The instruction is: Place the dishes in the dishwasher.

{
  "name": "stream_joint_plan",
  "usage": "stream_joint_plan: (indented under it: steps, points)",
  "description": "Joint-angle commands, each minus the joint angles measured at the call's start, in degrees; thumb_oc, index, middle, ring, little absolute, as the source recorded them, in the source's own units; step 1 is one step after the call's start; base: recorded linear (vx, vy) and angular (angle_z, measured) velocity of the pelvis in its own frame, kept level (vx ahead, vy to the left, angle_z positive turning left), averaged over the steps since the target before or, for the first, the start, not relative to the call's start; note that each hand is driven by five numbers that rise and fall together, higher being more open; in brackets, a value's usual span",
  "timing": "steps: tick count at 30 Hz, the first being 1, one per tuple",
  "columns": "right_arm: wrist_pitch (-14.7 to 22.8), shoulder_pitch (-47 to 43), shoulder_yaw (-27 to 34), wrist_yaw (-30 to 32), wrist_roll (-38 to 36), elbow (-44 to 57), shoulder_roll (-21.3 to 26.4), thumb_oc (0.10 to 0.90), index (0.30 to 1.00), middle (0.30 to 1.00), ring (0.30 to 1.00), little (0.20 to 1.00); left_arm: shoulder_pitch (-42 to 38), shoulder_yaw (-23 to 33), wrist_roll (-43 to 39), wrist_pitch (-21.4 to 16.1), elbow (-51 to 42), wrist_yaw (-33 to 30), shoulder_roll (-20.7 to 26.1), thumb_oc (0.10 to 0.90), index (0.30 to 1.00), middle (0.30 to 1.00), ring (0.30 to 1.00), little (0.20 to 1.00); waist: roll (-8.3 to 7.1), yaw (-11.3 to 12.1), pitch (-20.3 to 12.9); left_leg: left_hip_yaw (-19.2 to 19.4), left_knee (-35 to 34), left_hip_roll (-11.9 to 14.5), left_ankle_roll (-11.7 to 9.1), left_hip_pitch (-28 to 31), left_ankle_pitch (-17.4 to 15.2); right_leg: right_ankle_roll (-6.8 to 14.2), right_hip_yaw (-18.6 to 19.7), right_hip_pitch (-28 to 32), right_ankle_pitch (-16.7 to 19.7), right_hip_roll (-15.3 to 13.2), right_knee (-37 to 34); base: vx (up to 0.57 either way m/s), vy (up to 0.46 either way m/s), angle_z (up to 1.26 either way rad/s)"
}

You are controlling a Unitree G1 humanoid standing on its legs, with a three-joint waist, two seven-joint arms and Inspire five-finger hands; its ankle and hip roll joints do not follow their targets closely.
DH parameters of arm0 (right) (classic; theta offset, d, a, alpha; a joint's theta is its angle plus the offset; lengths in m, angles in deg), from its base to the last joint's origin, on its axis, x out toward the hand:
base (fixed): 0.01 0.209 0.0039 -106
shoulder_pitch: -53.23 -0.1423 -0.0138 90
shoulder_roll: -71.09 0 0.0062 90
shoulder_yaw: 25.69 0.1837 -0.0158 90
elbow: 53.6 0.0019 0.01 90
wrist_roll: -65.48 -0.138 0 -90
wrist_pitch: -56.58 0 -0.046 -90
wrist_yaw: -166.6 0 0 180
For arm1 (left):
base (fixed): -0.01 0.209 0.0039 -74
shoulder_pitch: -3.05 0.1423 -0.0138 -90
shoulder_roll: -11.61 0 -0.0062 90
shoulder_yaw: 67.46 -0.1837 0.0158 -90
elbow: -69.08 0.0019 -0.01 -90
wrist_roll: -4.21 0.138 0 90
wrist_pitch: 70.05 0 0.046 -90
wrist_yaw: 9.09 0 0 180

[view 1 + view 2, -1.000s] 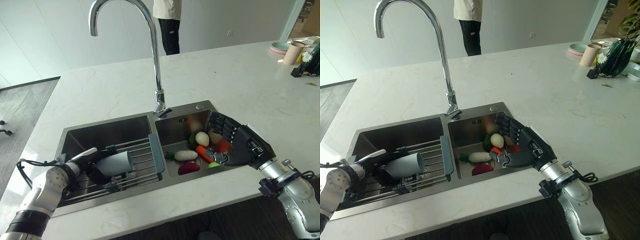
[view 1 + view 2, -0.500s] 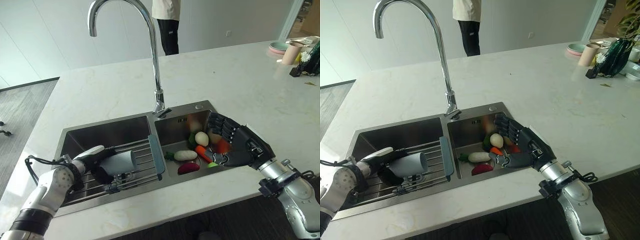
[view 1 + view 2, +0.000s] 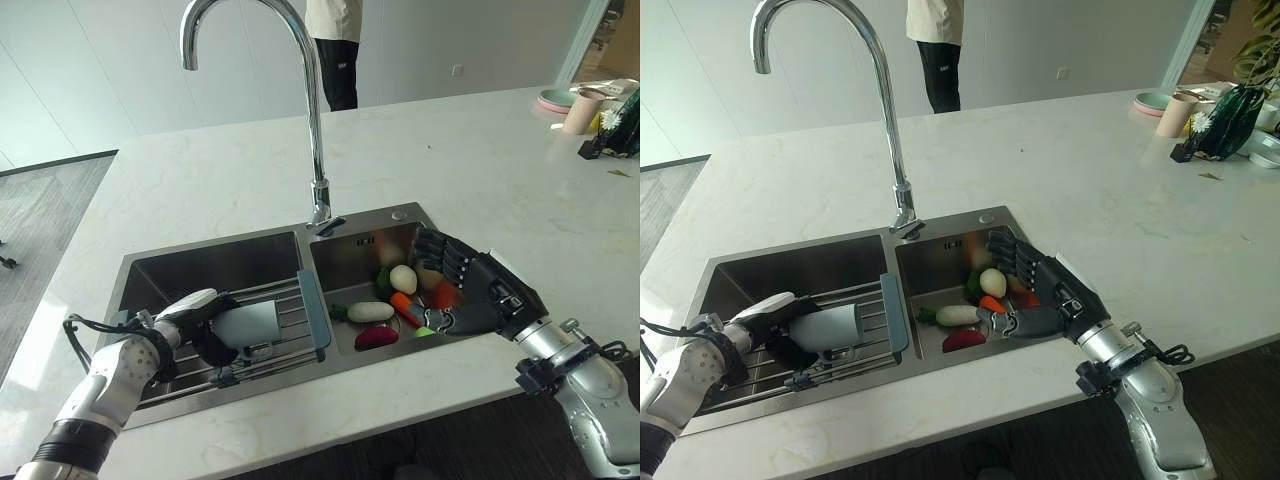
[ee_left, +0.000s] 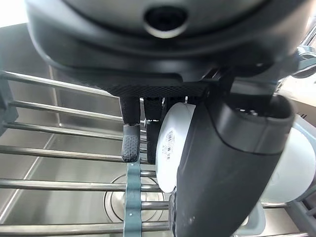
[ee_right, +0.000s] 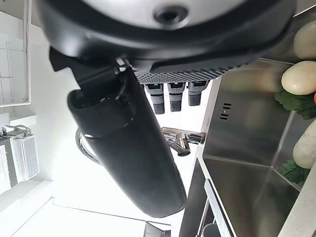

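While the left hand (image 3: 190, 318) curls round 1 pale cylindrical cup (image 3: 248, 323) lying on the steel wire rack (image 3: 283, 345) across the left basin, loading looks barely begun; the right hand (image 3: 480, 295) hangs spread over vegetables.

My two head views look down on the worktop (image 3: 480, 170) and double sink (image 3: 255, 256), sharing that scene. My left wrist view sits very close over the rack (image 4: 64, 153); my right faces the faucet (image 5: 180, 140).
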Motion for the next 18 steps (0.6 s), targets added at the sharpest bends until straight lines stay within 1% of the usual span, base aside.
stream_joint_plan:
  steps: [1,8,12,15,16,18]
  points:
    - [6.1,-6.8,1.9,0.4,-1.0,3.5,-0.4,0.8,0.9,0.9,0.9,0.9,-5.2,6.4,-1.1,-3.5,-5.2,-7.4,1.5,0.4,0.3,0.3,0.3,0.3,1.2,0.0,-1.9,3.8,4.6,0.6,-0.5,2.1,-9.2,2.8,-3.3,1.8,-5.3,1.8,0.1,0.0,0.0,0.0]
    - [5.7,-6.2,3.3,0.5,-0.5,3.8,-0.8,0.8,0.9,0.9,0.9,0.9,-0.7,13.8,-5.0,-5.0,-9.9,-14.5,0.9,0.4,0.3,0.3,0.3,0.3,0.72,1.2,-1.7,3.0,4.6,0.4,-0.4,1.8,-9.1,2.7,-3.8,2.0,-5.4,1.5,0.1,0.0,0.0,0.0]
    - [5.5,-6.0,4.0,0.6,0.1,4.3,-1.3,0.8,0.9,0.9,0.9,0.9,1.0,17.7,-8.4,-6.5,-12.8,-17.5,0.0,0.4,0.3,0.3,0.3,0.3,0.42,1.9,-1.6,2.6,4.6,0.2,-0.5,1.6,-9.0,2.7,-4.1,2.1,-5.6,1.3,0.1,0.0,0.01,0.04]
    - [5.2,-5.8,4.3,0.9,0.3,4.8,-1.6,0.8,0.9,0.9,0.9,0.9,2.1,19.4,-10.6,-7.5,-15.2,-19.2,-0.7,0.4,0.3,0.3,0.3,0.3,0.19,2.2,-1.7,2.4,4.6,0.2,-0.4,1.1,-8.5,2.5,-4.3,1.6,-5.2,1.2,0.1,0.01,0.003,0.04]
    - [5.3,-5.5,4.8,0.9,0.4,4.9,-2.1,0.8,0.9,0.9,0.9,0.9,3.2,21.3,-13.1,-9.7,-17.3,-21.6,-1.9,0.4,0.3,0.3,0.3,0.3,0.0,2.6,-1.7,2.2,4.6,0.2,-0.4,1.3,-9.0,2.6,-4.5,1.9,-5.6,1.1,0.1,0.02,0.005,0.15]
    - [5.3,-5.3,5.1,1.1,0.7,5.2,-2.5,0.8,0.9,0.9,0.9,0.9,4.0,22.7,-14.9,-11.4,-18.7,-23.7,-2.8,0.4,0.3,0.3,0.3,0.3,-0.15,2.8,-1.7,2.1,4.6,0.2,-0.4,1.2,-9.0,2.6,-4.6,2.0,-5.7,1.0,0.1,0.01,-0.003,0.12]
